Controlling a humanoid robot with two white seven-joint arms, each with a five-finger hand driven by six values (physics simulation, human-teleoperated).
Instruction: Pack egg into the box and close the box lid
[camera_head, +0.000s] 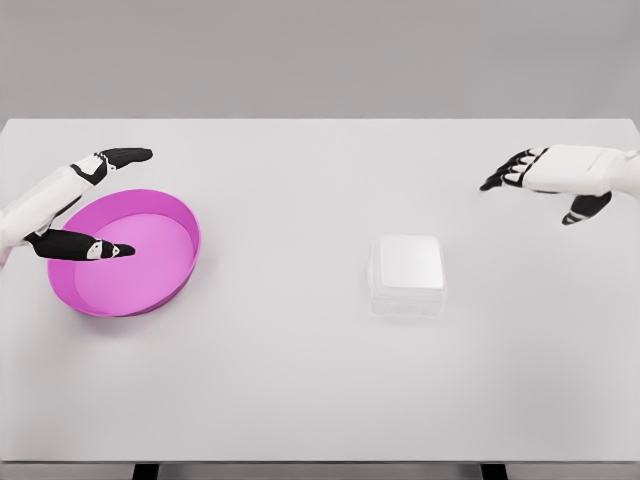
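Box (407, 275) shut, mid-table | left hand (85, 200) fingers spread over pink bowl (190, 240) | right hand (545, 178) spread, empty, far right

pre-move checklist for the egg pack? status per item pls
1. Egg located: not ok. No egg shows on the table or in the pink bowl.
2. Box located: ok, right of centre, standing apart from the bowl.
3. Box lid open for loading: cannot tell; the pale box looks shut from above.
4. Left hand free: ok, fingers spread over the bowl's left rim, holding nothing.
5. Right hand free: ok, open, hovering up and right of the box.
6. Path from hands to box: ok, nothing between.
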